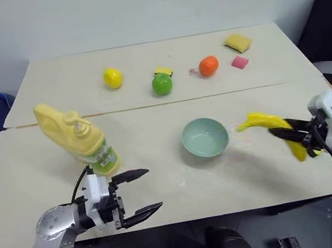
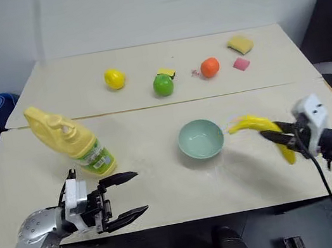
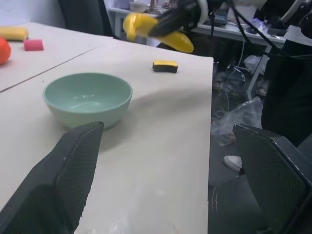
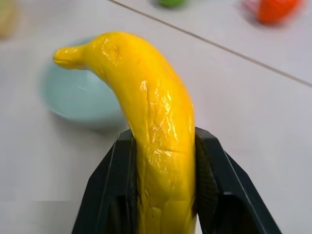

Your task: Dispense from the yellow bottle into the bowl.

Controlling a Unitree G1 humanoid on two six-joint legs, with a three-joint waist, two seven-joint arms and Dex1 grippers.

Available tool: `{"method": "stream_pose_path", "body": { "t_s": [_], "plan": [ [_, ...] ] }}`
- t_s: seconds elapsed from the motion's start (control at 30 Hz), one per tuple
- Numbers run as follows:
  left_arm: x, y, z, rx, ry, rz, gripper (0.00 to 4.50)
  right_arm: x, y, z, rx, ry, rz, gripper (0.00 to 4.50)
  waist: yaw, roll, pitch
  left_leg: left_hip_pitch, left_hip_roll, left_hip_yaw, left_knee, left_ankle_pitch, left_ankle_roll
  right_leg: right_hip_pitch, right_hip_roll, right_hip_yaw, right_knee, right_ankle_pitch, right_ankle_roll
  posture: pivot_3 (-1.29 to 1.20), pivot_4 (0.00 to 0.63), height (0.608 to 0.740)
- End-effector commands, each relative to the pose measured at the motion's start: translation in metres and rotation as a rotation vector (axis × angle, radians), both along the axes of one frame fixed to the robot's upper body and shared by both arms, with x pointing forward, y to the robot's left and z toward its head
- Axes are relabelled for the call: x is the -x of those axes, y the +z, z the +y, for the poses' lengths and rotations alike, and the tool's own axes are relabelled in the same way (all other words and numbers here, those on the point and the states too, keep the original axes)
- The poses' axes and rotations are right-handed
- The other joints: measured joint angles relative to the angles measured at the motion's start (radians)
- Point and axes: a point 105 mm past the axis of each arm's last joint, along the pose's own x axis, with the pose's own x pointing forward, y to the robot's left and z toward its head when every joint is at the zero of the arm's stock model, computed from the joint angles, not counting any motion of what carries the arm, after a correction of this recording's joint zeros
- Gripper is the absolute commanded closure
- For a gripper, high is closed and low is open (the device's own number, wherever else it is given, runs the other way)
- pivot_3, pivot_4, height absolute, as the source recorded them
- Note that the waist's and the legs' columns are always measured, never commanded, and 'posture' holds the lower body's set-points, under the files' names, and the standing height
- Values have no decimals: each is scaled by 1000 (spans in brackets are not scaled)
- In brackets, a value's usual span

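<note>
Right fingers [image 1: 287,135] clamp one banana [image 1: 276,127]; one bowl [image 1: 205,137], one yellow bottle [image 1: 77,138].

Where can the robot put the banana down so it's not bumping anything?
Bare table lies between the bottle and the bowl, and in front of the bowl. The far side is crowded with fruit and sponges. The right gripper holds the banana beside the bowl.

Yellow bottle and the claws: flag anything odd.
The yellow bottle stands upright, untouched beside the open left claw. The right claw grips a banana instead, right of the bowl.
</note>
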Motion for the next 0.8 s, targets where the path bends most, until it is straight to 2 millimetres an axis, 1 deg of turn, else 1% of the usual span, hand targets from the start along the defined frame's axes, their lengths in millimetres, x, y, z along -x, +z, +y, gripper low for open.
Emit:
{"method": "stream_pose_path", "body": {
  "t_s": [0.03,0.1,0.2,0.27,0.3,0.33,0.43,0.47,0.5,0.53,0.57,0.6,0.63,0.67,0.73,0.8],
  "plan": [
    [-4,3,-5,20,-17,-24,0,-7,-24,-42,169,-124,-17,3426,-4,1,0,0,0,1,0,1,-1,0,0,1,2,0,0,0,150,740],
    [-9,4,-7,20,-16,-32,0,-12,-36,-45,112,-148,9,3426,-13,1,1,0,-1,4,0,2,-1,0,1,4,3,0,0,0,150,740],
    [-11,6,-3,9,4,-37,0,-21,-30,-39,104,-93,-30,2403,-26,2,1,0,-1,5,0,4,-2,0,2,6,4,1,2,0,150,740],
    [-10,6,3,-1,29,-38,0,-24,-16,-35,98,-52,-81,1808,-27,2,1,0,0,5,0,4,-3,0,2,7,4,1,2,0,150,740],
    [-9,6,6,-6,39,-38,0,-24,-12,-34,97,-33,-97,1393,-26,2,1,0,0,5,0,4,-3,0,2,7,4,1,2,0,150,740],
    [-9,5,11,-8,63,-36,0,-23,-3,-29,83,7,-116,1066,-24,2,1,1,1,5,0,5,-3,0,2,6,4,1,2,0,150,740],
    [-9,5,29,-9,149,-32,0,-15,22,3,42,202,-158,123,-20,2,1,2,1,4,0,5,-3,-1,2,6,3,1,2,0,150,740],
    [-9,3,36,-11,183,-23,0,-11,28,19,23,271,-152,27,-18,2,1,2,1,3,0,4,-3,-1,2,5,2,1,2,0,150,740],
    [-8,-1,43,-18,214,-16,0,-8,31,36,21,338,-141,27,-18,2,1,1,1,3,0,4,-3,-1,1,5,2,1,2,0,150,740],
    [-7,-6,51,-28,242,2,0,-2,31,63,-9,437,-114,27,-17,3,1,1,1,3,0,4,-3,-1,1,5,1,1,2,0,150,740],
    [-6,-10,56,-35,257,14,0,3,31,81,-30,501,-92,27,-17,3,1,1,1,2,0,4,-3,-1,0,5,1,1,2,0,150,740],
    [-5,-12,59,-38,269,20,0,8,30,99,-56,559,-75,27,-17,2,1,2,2,1,0,3,-3,-1,0,5,1,1,2,0,150,740],
    [-3,-14,61,-40,274,25,0,10,22,123,-61,610,-46,27,-18,2,1,2,3,1,0,3,-4,-1,0,4,1,1,2,0,150,740],
    [-2,-15,61,-41,275,24,0,10,17,138,-47,636,-41,27,-20,1,0,1,2,1,0,1,-1,-2,0,4,1,1,1,0,150,740],
    [-1,-13,59,-41,270,20,0,6,4,159,-12,653,-31,27,-19,0,0,2,3,1,0,-1,0,-2,1,4,1,0,0,0,150,740],
    [-2,-11,57,-42,266,13,0,-2,-8,171,26,654,-21,27,-16,2,1,1,3,1,0,-1,-1,-3,0,4,2,0,0,0,150,740]
  ]
}}
